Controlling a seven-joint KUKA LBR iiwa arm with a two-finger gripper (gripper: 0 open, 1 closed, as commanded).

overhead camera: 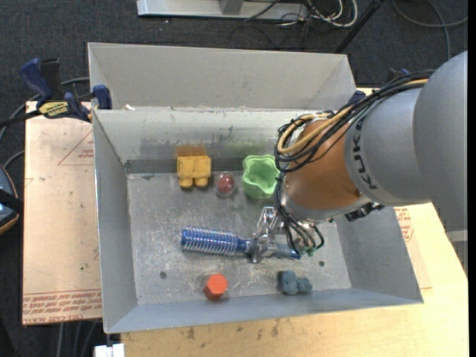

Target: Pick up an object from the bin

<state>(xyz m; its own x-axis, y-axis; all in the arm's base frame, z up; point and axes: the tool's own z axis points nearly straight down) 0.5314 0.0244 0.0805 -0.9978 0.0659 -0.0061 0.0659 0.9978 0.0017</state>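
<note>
Sitting low at the neck of the blue bristled brush (210,240), which lies flat mid-floor in the bin (160,214), the gripper (258,253) is placed where the narrow handle probably suits a pinch best; released or clenched, I cannot tell.

A robotics lab is indicated: a large grey industrial arm (416,147), marked with its maker's name and fitted at the wrist with an orange cover and bundled wires, is seen reaching into a grey metal bin (111,199). Dark carpet (44,21) is seen beyond the bin, with loose black cables (327,6) trailed across it beside a metal stand base (223,6). Small unrelated test pieces are scattered in the bin: a yellow block (193,169), a green cup (258,175), a blue brush (212,241) and an orange plug (216,286).
</note>
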